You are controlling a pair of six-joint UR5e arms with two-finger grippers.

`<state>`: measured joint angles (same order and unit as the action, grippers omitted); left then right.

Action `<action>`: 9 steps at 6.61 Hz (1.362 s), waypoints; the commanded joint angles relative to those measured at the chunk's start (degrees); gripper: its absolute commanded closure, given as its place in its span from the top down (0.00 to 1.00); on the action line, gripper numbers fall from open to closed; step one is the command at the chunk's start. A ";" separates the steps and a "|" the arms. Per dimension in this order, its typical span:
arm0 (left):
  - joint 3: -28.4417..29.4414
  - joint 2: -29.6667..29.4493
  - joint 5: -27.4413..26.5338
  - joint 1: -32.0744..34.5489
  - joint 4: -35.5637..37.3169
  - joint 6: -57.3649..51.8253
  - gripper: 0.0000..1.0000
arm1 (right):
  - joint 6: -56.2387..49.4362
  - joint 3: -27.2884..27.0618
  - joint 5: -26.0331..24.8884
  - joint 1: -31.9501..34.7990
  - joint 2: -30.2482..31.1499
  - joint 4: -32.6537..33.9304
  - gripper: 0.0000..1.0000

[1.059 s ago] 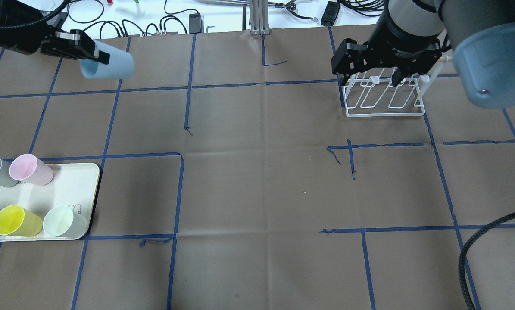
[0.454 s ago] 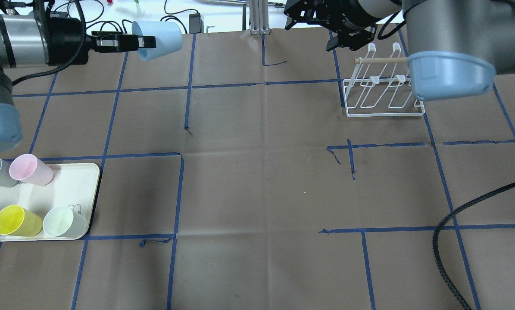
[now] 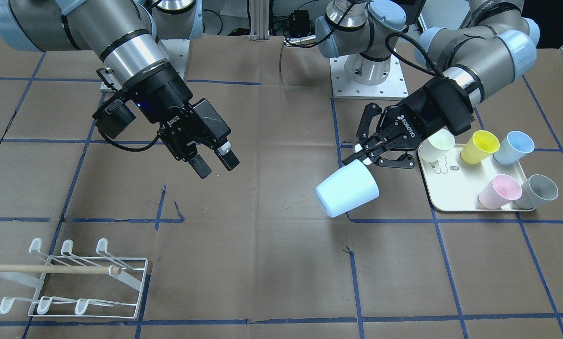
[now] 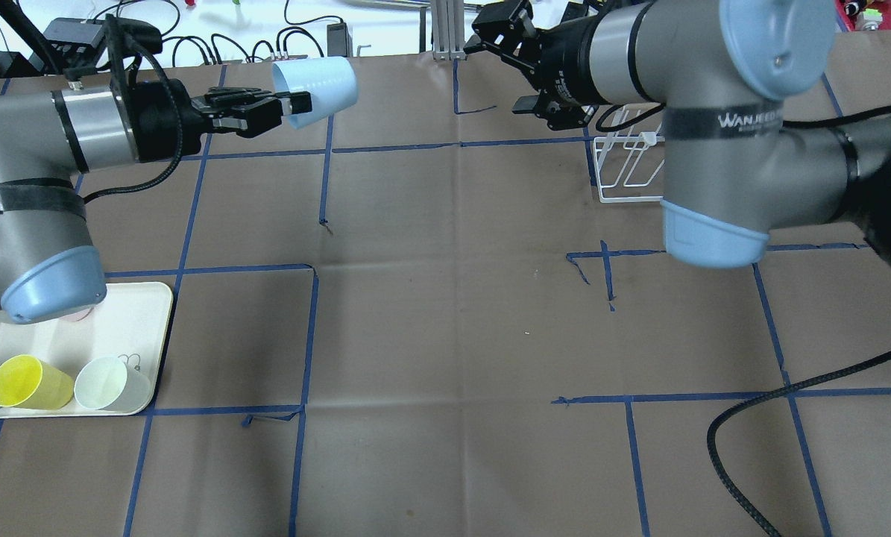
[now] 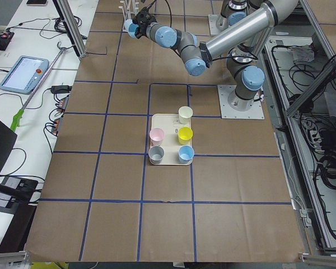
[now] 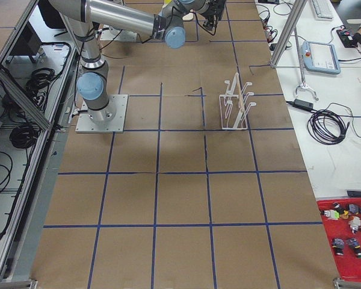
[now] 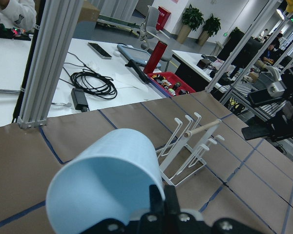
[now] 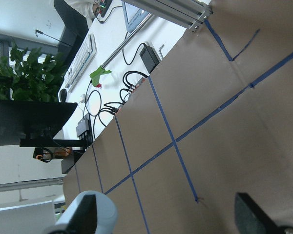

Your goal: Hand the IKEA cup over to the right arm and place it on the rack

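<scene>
**Pale blue cup held in mid-air by the left claw, right claw waiting open**

The left gripper (image 3: pixel 363 157) is clamped on the rim of the IKEA cup (image 3: pixel 347 193). The left wrist view shows one finger pressed against the lip at the lower edge of the mouth. The left arm reaches out nearly level across its half of the table, wrist bent. This carries the cup above the brown paper near the far edge in the overhead view, over a blue tape line.

The cup lies on its side in the air, with its mouth turned back toward the left gripper. Its closed base points out toward the other arm. It is a plain, smooth, pale blue tumbler that tapers slightly to the base, and it touches nothing but the gripper.

The right gripper (image 3: pixel 214 167) is spread wide with nothing between its fingers. It hangs above the table, well apart from the cup. The right arm (image 4: pixel 721 121) bends at the elbow, and its forearm angles in toward the middle, with a lettered black band round its tube.

The rack (image 3: pixel 74 282) stands on the table on the right arm's side, with a wooden rod across it and its prongs bare. The cream tray (image 3: pixel 451 197) sits on the left arm's side, and five cups stand on it: white, yellow, blue, pink and grey.
</scene>
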<state>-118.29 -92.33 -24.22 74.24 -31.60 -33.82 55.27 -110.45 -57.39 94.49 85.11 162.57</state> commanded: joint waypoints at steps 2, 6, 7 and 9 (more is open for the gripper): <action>-1.68 -6.77 -0.56 5.20 18.24 6.86 0.00 | 29.20 -12.22 1.41 0.34 -3.52 29.45 0.99; 2.89 -20.61 -7.50 10.91 58.32 40.49 0.04 | 29.29 -13.12 1.14 1.75 -5.40 32.98 1.00; 2.46 -20.09 -7.51 12.67 58.32 40.67 0.03 | 29.72 -13.12 0.97 1.75 -5.39 32.72 1.00; -0.77 -18.52 -6.82 13.65 58.41 41.55 0.03 | 29.19 -13.12 0.88 1.75 -5.31 33.24 1.00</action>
<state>-117.01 -111.91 -31.50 87.35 26.68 7.39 84.67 -123.58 -56.54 96.22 79.74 195.45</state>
